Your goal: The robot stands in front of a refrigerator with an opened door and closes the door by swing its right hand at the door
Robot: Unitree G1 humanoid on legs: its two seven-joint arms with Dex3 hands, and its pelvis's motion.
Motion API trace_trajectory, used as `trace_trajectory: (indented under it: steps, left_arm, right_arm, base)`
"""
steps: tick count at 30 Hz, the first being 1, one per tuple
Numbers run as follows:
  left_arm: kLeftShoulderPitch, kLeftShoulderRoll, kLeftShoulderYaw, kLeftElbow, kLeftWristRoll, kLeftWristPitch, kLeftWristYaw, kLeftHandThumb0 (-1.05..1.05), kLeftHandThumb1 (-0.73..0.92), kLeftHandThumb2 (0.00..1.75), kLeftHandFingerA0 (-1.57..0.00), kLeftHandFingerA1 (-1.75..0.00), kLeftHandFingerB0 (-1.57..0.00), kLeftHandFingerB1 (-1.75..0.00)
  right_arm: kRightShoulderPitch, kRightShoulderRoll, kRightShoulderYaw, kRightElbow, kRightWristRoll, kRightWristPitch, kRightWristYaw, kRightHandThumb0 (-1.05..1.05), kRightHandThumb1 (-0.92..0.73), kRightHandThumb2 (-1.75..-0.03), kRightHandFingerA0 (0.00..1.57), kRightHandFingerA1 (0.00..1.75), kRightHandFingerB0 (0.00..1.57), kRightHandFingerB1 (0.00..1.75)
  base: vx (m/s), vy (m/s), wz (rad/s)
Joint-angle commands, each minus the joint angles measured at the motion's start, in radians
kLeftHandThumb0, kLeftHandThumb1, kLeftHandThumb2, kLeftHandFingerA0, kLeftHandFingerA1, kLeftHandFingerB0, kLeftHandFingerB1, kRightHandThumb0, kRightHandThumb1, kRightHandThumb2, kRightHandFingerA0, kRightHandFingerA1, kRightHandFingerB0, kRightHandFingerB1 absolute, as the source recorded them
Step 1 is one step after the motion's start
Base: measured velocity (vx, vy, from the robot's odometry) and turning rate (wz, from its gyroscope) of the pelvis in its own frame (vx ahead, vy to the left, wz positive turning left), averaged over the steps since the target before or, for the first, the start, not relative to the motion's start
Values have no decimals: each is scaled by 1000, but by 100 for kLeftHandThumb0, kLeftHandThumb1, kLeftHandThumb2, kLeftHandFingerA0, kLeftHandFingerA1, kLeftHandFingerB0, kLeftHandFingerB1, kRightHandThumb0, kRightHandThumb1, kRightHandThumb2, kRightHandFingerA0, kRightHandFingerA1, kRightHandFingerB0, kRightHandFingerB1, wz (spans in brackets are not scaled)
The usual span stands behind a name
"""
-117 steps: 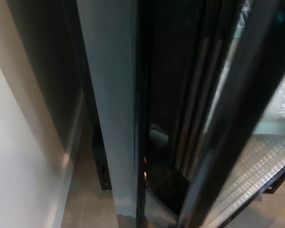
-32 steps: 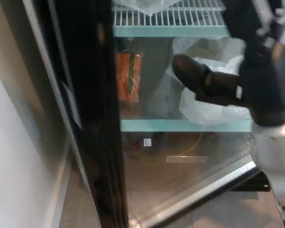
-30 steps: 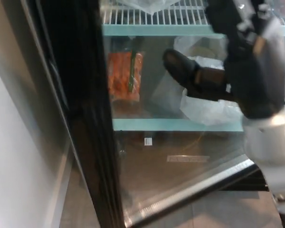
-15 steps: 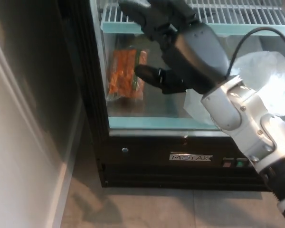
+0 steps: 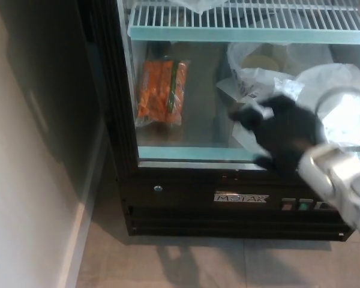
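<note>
**Door looks shut, right hand in front of the glass: main risk is a bad latch or a knock on the pane**

We see the right hand (image 5: 282, 135) blurred in front of the refrigerator door (image 5: 186, 153), low on the glass. Its fingers (image 5: 247, 118) are smeared by motion; we cannot tell whether they are apart or together, and nothing seems held. The grey-white forearm (image 5: 339, 186) runs off to the lower right of the door.

The door appears flush with the cabinet, its bottom rail sitting just above the nameplate (image 5: 240, 198). We judge the closing done or nearly so.

Risks: if the seal has not caught, the door could bounce back open. A hand moving this close to the pane could strike the glass.

Behind the door: a carrot pack (image 5: 162, 90) at the left of the shelf, white plastic bags (image 5: 270, 81) to its right, a wire shelf (image 5: 240, 15) above. A pale wall (image 5: 30, 180) stands left of the door. Nothing blocks the door. The left hand is not in view.
</note>
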Motion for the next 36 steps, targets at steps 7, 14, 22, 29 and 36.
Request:
trace_trajectory:
  steps: [7,14,22,29,36]
  left_arm:
    - [12,20,-3,5,9,-27,-12,-55,65,93,-32,-50,-25,-45]
    - [6,21,-7,14,12,-31,-17,-57,65,93,-33,-50,-26,-45]
    - [5,18,-12,24,16,-34,-7,-56,65,93,-34,-50,-26,-45]
    - [19,12,-7,21,7,-27,-5,-53,64,93,-35,-51,-24,-45]
    - [37,5,-12,36,13,-24,7,-54,65,95,-34,-51,-24,-45]
  right_arm:
    - [335,0,21,124,43,-48,-147,-68,-83,-66,19,28,21,28]
    - [458,34,-13,301,88,-32,-152,-65,-83,-66,22,29,23,28]
    - [567,45,-91,432,149,53,-134,-64,-84,-66,28,31,28,30]
    - [606,52,-224,453,249,157,-70,-55,-78,-63,29,31,34,32]
    - [627,56,-249,457,261,204,-44,-60,-62,-94,29,47,37,50]
  base:
    - [0,0,0]
    - [-4,0,1]
    - [0,0,0]
    - [2,0,1]
    - [0,0,0]
